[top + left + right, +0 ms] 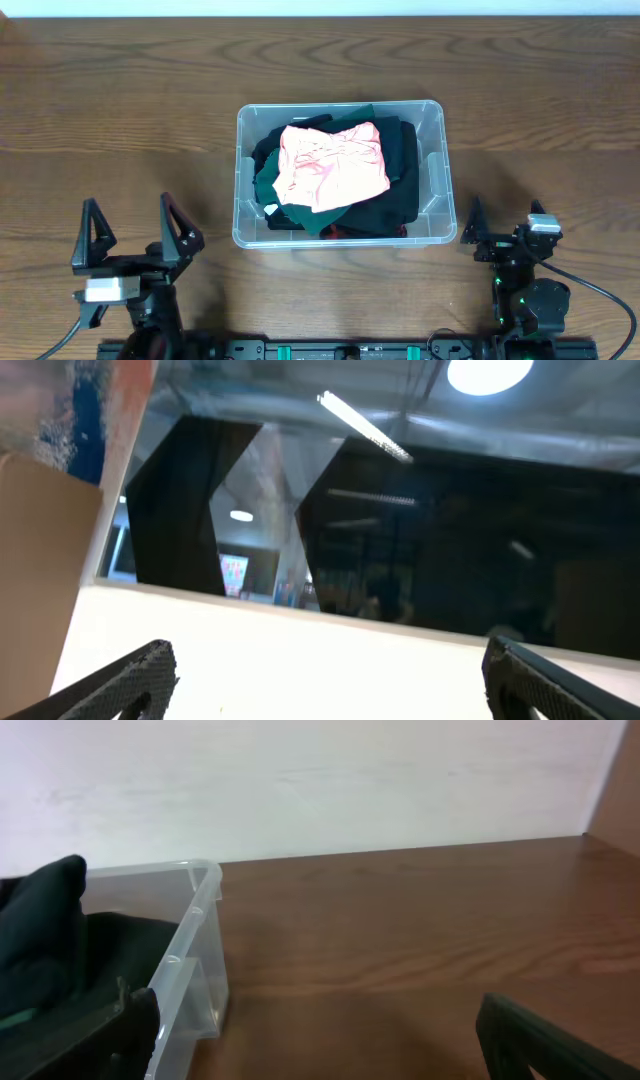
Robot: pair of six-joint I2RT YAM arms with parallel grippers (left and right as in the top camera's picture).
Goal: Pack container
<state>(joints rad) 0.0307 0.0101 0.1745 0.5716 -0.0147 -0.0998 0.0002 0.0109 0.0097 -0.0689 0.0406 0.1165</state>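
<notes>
The container, its base buried under dark clothes topped by a crumpled pink garment, sits ahead between both jaws, touching neither the left gripper nor the right gripper, each spread wide and empty.

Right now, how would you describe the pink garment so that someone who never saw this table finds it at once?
On the wooden table, find the clear plastic container in the middle. The pink garment lies crumpled on top of the pile inside it. It is the only pale piece; black clothes and a dark green garment lie beneath it.
</notes>
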